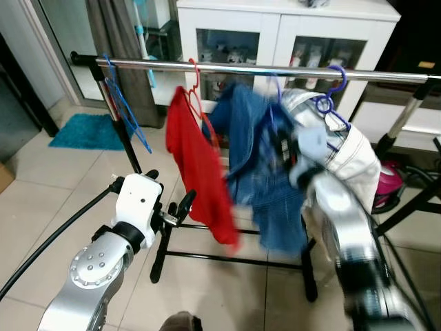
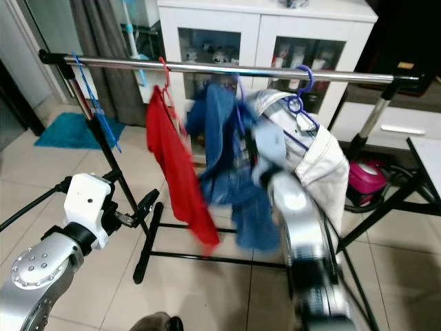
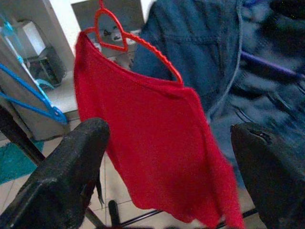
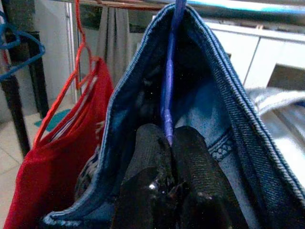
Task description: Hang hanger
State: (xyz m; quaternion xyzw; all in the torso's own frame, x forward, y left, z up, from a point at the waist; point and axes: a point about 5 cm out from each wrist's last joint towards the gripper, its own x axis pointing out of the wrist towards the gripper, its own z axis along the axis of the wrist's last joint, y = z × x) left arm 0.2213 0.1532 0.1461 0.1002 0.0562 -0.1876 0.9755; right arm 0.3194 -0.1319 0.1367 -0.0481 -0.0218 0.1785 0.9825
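Right end effector (image 4: 167,143) clenched on the purple plastic hanger (image 4: 170,71) carrying blue denim — hook near the chrome rail (image 1: 275,69), seating unclear.

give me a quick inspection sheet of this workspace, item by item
surface: tiled floor; chrome rail of a black rack spans the scene.
job's things: denim garment on a purple hanger up at the rail, blurred; whether its hook is over the rail cannot be told.
clutter: red shirt on a red hanger; bare blue hanger; white garment on another purple hanger.
grippers: right gripper fingers shut on the purple hanger's stem inside the denim; left gripper open, low before the red shirt.
cables: black cable along the left arm.
surroundings: white cabinet, teal mat, pink object on the floor.
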